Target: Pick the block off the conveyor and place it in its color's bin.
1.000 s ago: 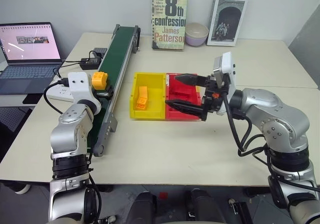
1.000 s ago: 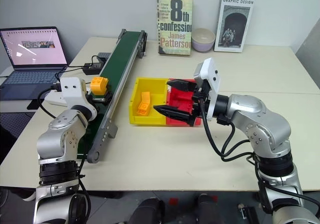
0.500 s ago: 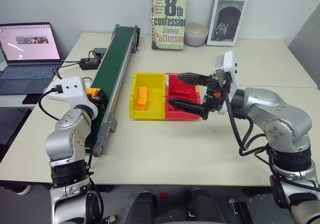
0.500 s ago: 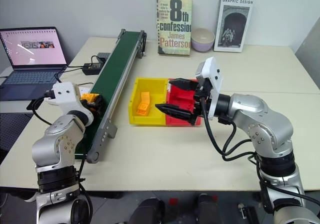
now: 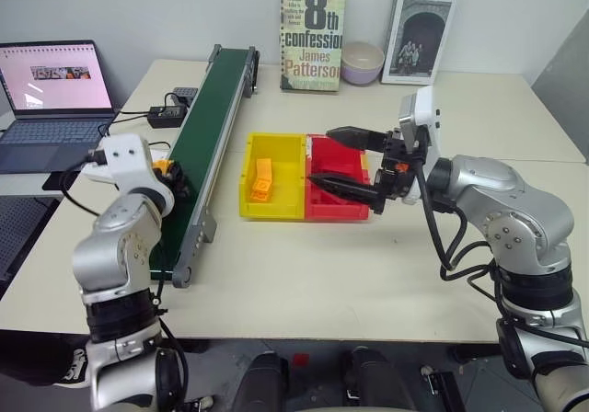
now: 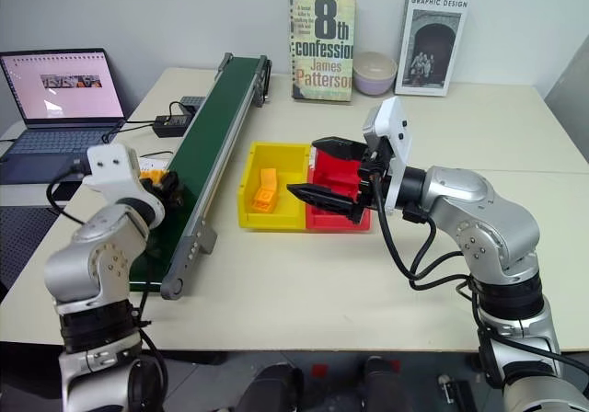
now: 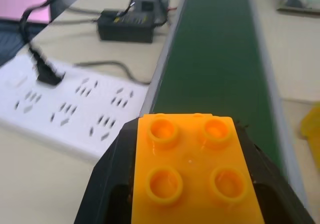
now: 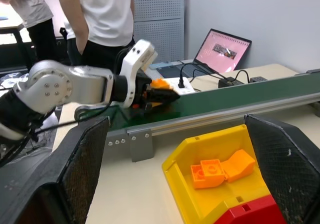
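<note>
Silver arms, black fingers

Both arms were glossy silver with white wrist blocks; black cables looped along them, and mesh-textured black fingers (image 8: 82, 169) ended each.

The pale counter (image 5: 304, 274) carries the conveyor (image 5: 207, 108) along its left side, joined yellow bin (image 5: 250, 168) and red tray (image 5: 317, 211) mid-counter, and two books (image 5: 311, 35) and a bowl (image 5: 361, 61) at the far edge.

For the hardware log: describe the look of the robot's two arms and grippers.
Both arms are rounded silver-grey metal segments with black joint bands. Each wrist carries a white boxy camera housing. The left gripper and right gripper have black jaws. Loose black cables loop along both forearms.
</note>
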You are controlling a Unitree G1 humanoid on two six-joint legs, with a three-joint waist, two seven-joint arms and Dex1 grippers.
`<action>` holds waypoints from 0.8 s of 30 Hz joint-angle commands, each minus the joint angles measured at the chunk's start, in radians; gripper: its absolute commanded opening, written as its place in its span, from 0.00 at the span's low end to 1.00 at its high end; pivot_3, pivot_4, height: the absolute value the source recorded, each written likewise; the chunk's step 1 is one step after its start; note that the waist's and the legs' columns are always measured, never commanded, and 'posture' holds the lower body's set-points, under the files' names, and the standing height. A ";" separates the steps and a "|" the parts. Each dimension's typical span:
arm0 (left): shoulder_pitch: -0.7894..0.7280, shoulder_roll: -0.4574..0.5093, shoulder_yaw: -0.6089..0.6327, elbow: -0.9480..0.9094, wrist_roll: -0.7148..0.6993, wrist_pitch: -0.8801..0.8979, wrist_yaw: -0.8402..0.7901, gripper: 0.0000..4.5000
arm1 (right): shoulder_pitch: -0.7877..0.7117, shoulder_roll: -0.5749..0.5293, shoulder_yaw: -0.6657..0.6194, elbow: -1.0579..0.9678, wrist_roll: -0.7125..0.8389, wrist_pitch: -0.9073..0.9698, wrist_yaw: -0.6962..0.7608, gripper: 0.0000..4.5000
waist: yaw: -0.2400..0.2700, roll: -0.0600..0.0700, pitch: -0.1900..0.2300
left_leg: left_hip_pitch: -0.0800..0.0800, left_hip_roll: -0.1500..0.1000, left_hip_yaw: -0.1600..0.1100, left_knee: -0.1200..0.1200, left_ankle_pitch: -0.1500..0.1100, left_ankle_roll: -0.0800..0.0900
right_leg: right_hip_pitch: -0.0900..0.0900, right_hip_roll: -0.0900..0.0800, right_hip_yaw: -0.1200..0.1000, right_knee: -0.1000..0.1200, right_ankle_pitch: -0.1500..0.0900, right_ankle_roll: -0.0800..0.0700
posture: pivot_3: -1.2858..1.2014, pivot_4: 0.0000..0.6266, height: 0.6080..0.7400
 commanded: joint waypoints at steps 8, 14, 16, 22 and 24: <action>-0.289 0.188 -0.406 0.255 0.002 -0.203 -0.662 0.34 | 0.055 -0.056 -0.036 -0.122 -0.018 0.019 -0.065 1.00 | 0.001 0.000 0.000 | -0.001 -0.001 0.002 -0.001 0.000 0.000 | -0.001 0.000 0.000 -0.002 0.000 0.000 | 0.52 0.24 1.00; -0.413 0.138 -0.545 0.523 0.113 -0.417 -0.821 0.47 | 0.088 -0.057 -0.054 -0.187 0.000 0.053 -0.131 1.00 | -0.003 0.000 0.000 | -0.001 -0.001 0.003 -0.001 0.000 0.000 | -0.001 0.001 0.000 -0.001 0.000 0.000 | 0.52 0.24 1.00; -0.450 0.119 -0.559 0.617 0.146 -0.477 -0.835 0.55 | 0.101 -0.062 -0.064 -0.210 0.006 0.066 -0.150 1.00 | -0.004 0.000 0.000 | -0.001 0.000 0.004 -0.001 0.000 0.000 | -0.002 0.001 0.000 -0.001 0.000 0.000 | 0.52 0.24 1.00; -0.506 0.102 -0.553 0.740 0.188 -0.560 -0.888 0.78 | 0.131 -0.076 -0.091 -0.256 0.024 0.098 -0.188 1.00 | -0.003 0.000 0.000 | -0.002 0.000 0.003 -0.001 0.000 0.001 | -0.003 0.001 -0.001 -0.001 0.000 0.000 | 0.52 0.24 1.00; -0.509 0.106 -0.548 0.747 0.201 -0.580 -0.891 0.87 | 0.135 -0.079 -0.094 -0.262 0.031 0.103 -0.193 1.00 | -0.002 0.000 0.000 | -0.002 0.000 0.003 -0.001 0.000 0.001 | -0.003 0.001 -0.001 -0.001 0.000 0.000 | 0.52 0.24 1.00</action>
